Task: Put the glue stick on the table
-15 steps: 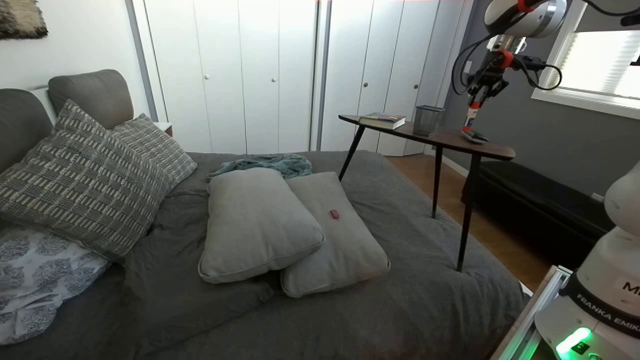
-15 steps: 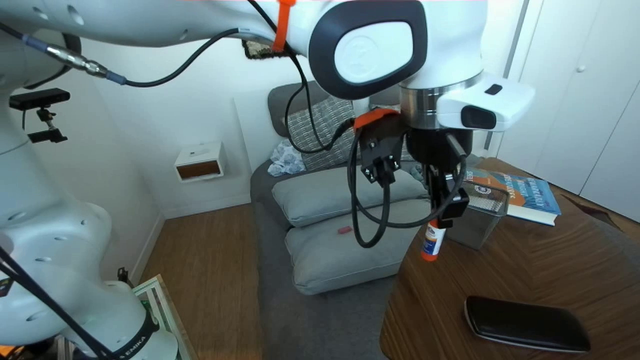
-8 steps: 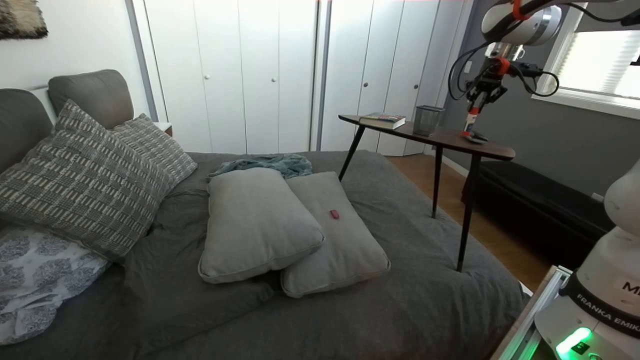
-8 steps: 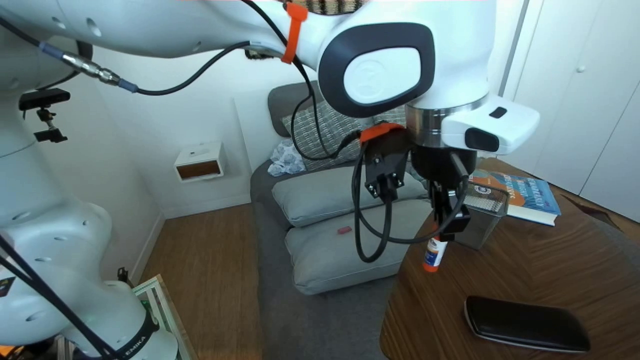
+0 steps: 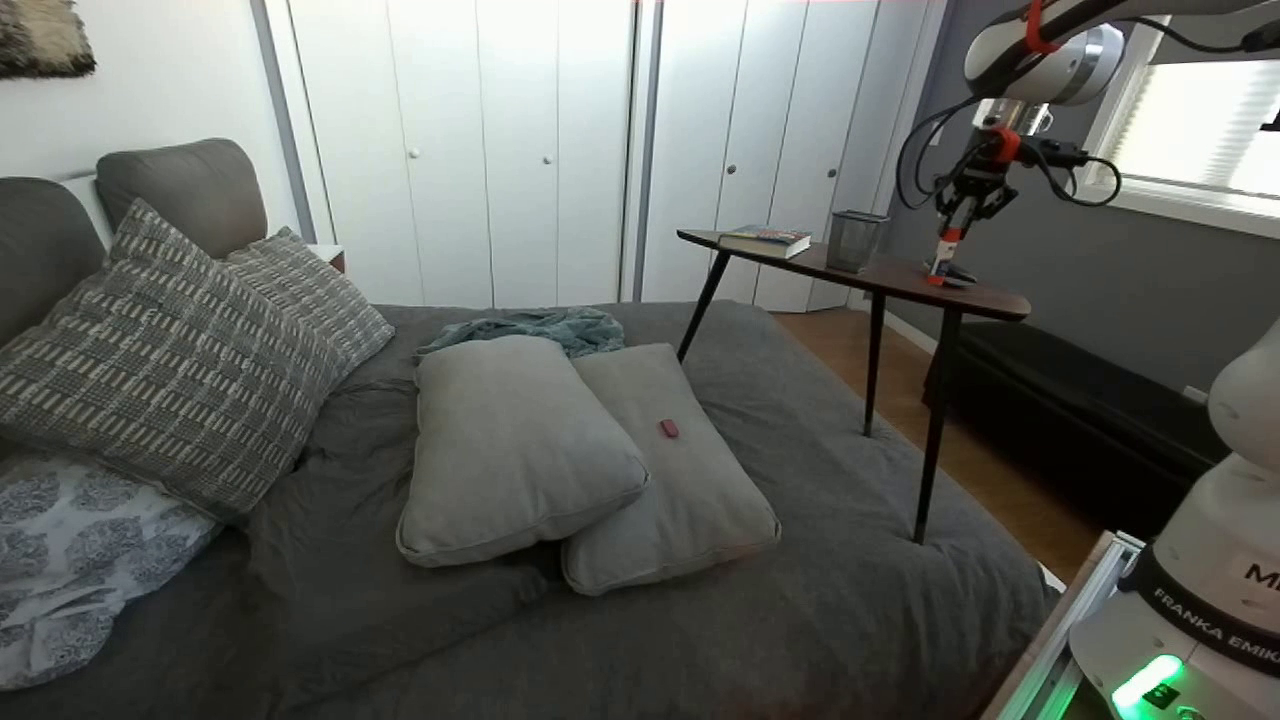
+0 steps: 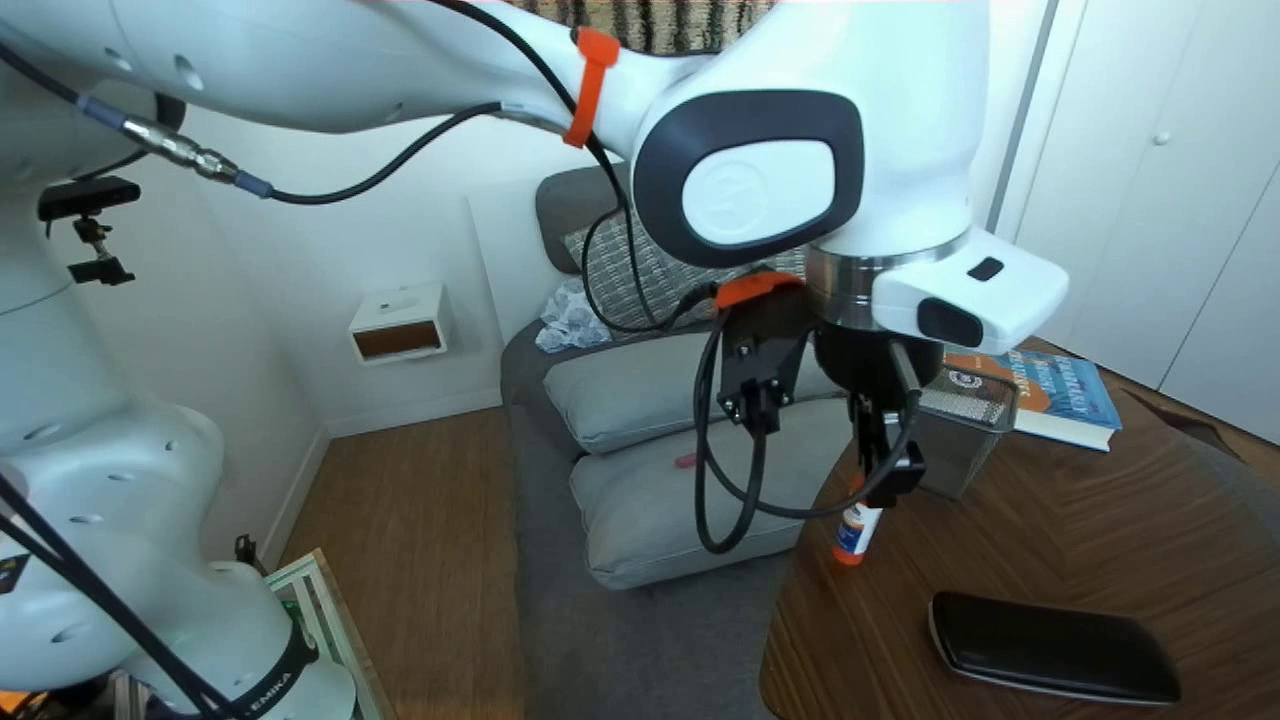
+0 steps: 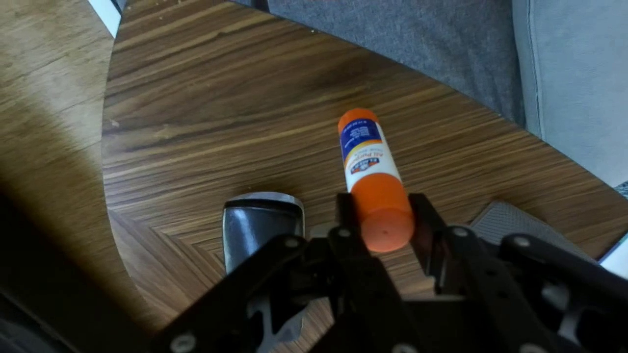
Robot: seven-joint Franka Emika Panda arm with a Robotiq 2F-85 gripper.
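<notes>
Letting go looks like the risky bit here. The glue stick (image 7: pixel 370 152) is clamped by its upper orange end in the claw (image 7: pixel 382 211), held over the bench (image 6: pixel 1060 530) near its left edge in an exterior view, the mesh cup (image 6: pixel 965 445) to its right on the far side. It's tilted, and whether its bottom touches can't be told. If it's released on a slant or a bit high, it'd probably get tipped over and, being round, could be sent rolling off that edge onto the bed (image 6: pixel 640 645). Pressed too hard, it might be twisted in the grip.
</notes>
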